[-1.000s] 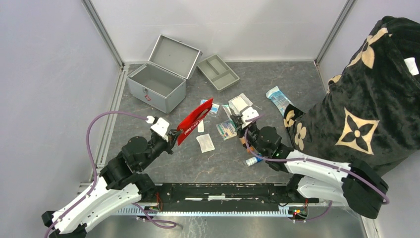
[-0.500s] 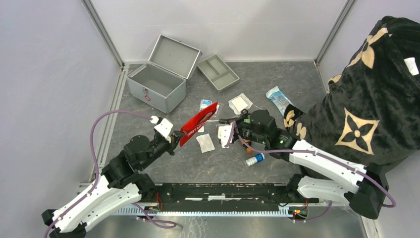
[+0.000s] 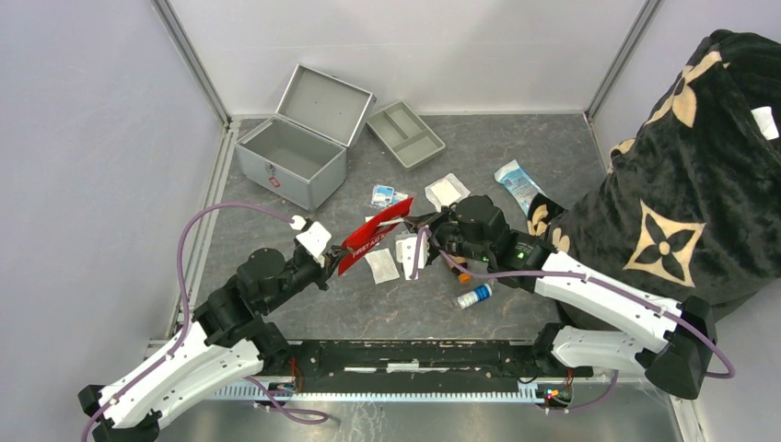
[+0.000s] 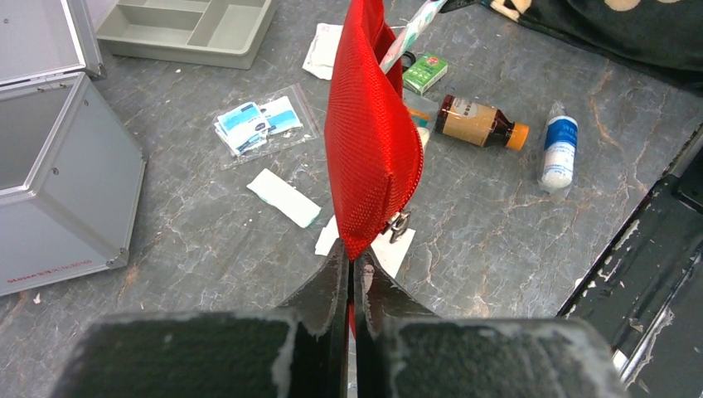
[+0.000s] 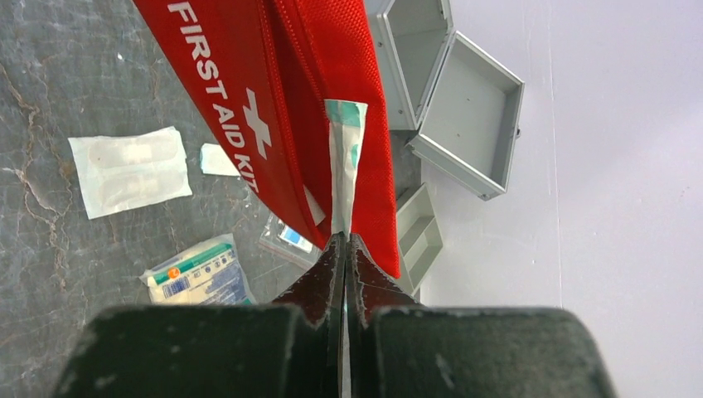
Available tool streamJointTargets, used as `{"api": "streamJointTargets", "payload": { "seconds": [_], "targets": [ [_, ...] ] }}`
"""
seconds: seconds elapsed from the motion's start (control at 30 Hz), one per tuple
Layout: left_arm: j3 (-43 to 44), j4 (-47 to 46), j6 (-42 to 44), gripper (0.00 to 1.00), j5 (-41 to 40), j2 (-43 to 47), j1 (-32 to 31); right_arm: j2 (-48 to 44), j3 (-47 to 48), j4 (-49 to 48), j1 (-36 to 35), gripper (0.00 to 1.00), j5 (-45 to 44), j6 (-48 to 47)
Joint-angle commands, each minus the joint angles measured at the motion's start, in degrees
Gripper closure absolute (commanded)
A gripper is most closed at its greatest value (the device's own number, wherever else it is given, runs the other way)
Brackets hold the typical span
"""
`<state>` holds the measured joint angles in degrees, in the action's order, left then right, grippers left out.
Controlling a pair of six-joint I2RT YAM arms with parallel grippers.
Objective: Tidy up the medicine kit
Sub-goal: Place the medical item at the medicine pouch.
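Observation:
The medicine kit point(image 3: 293, 153) is a silver-grey metal case standing open and empty at the back left; it also shows in the left wrist view point(image 4: 58, 174) and the right wrist view point(image 5: 464, 99). My left gripper point(image 3: 333, 261) point(image 4: 351, 250) is shut on the bottom corner of a red first aid pouch point(image 3: 376, 235) point(image 4: 369, 141) and holds it up off the table. My right gripper point(image 3: 419, 224) point(image 5: 345, 240) is shut on a thin white and green packet point(image 5: 343, 162). The packet's far end is at the pouch's point(image 5: 240, 91) open zipper edge.
A grey divided tray point(image 3: 405, 133) lies right of the case. Loose on the table are gauze packets point(image 3: 447, 191), a bag of plasters point(image 4: 261, 126), a brown bottle point(image 4: 477, 124), a white bottle point(image 3: 474, 296) and a green box point(image 4: 424, 72). A black patterned blanket point(image 3: 681, 184) fills the right side.
My right gripper has lifted the white and green packet and swung left up to the red pouch. My left gripper has shifted the pouch slightly right and lower.

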<state>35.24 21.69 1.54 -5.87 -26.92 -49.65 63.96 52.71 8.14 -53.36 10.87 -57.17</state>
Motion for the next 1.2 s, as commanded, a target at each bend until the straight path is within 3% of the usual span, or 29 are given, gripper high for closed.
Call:
{"api": "streamJointTargets", "payload": {
  "seconds": [0.0, 0.37, 0.63, 1.17],
  "targets": [
    [1.0, -2.5, 2.3, 0.98, 1.4, 0.1, -0.3, 1.0, 2.3, 0.5, -0.7, 1.00, -0.8, -2.4],
    [1.0, -2.4, 2.3, 0.98, 1.8, -0.3, -0.3, 3.6, 4.7, 3.6, -1.8, 0.99, -1.0, -4.6],
    [1.0, -2.4, 2.2, 0.98, 1.4, -0.4, -0.3, 0.5, 2.0, 4.2, -1.7, 0.98, -6.7, -7.1],
    [1.1, -2.4, 1.8, 0.98, 0.9, -0.3, -0.3, -1.3, 1.7, 6.5, -1.7, 0.98, -9.1, -6.9]
  ]
}}
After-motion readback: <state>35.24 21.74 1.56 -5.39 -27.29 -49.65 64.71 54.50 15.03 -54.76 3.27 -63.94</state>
